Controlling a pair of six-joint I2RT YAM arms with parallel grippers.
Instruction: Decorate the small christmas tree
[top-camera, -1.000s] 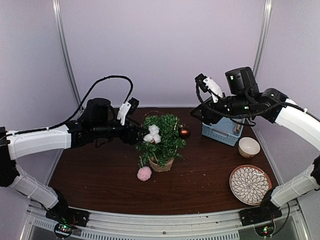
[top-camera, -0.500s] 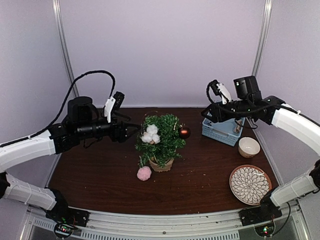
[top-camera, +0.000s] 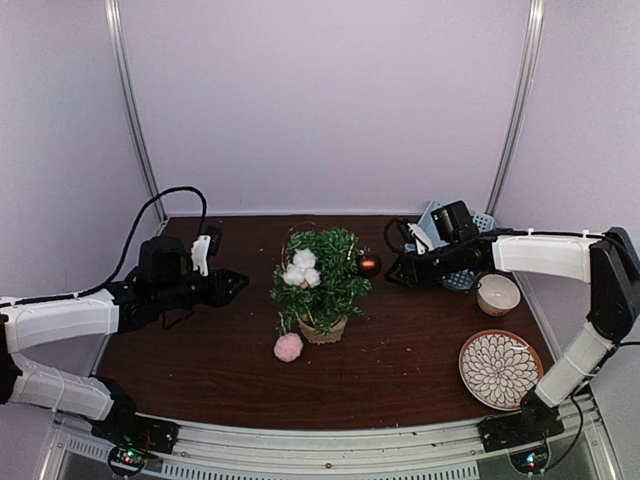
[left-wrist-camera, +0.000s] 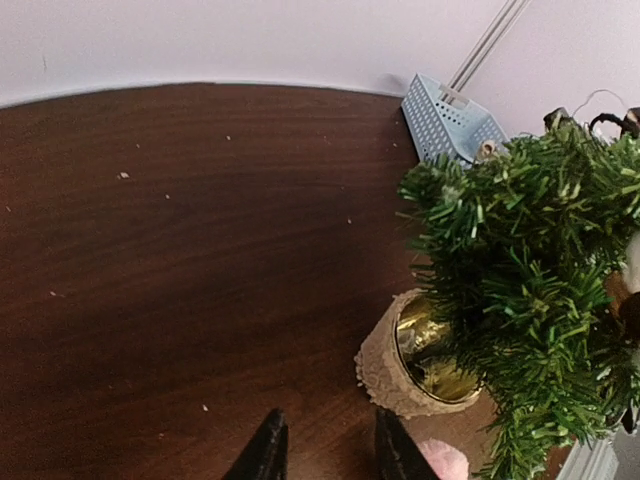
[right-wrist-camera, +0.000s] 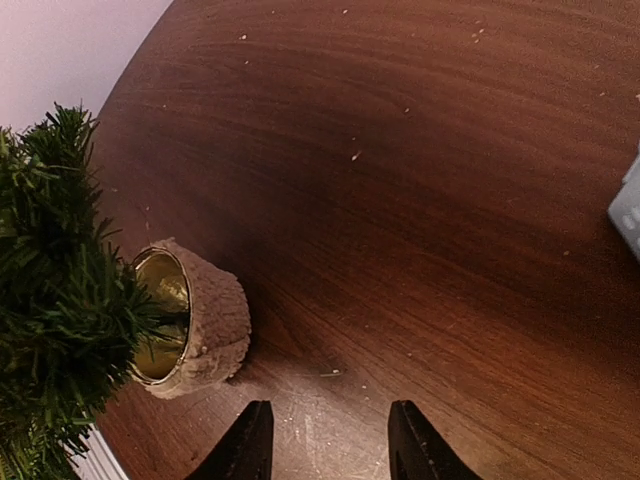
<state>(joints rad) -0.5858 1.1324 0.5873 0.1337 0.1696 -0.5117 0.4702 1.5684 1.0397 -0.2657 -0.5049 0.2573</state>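
small christmas tree (top-camera: 322, 275), right of left gripper (top-camera: 238, 284): dark green needles. Pot (left-wrist-camera: 395, 365): tan burlap, gold inside. Puff (top-camera: 302, 268): white. Bauble (top-camera: 369, 266), just left of right gripper (top-camera: 391, 277): glossy dark red. Pompom (top-camera: 289, 347): pink. Basket (left-wrist-camera: 445, 120): pale blue, perforated grid. Bowl (top-camera: 497, 294): cream. Plate (top-camera: 499, 369): white, dark petal pattern. Table (top-camera: 200, 360): dark brown woodgrain.

Small christmas tree (top-camera: 325, 285): miniature, with bushy dark green needle branches, set in a round tan burlap-wrapped pot (top-camera: 323, 331) with a gold inner lining. Stands upright mid-tabletop (top-camera: 200, 360). White cotton puff (top-camera: 302, 269) in the upper left branches; dark red bauble (top-camera: 369, 265) at the right edge.
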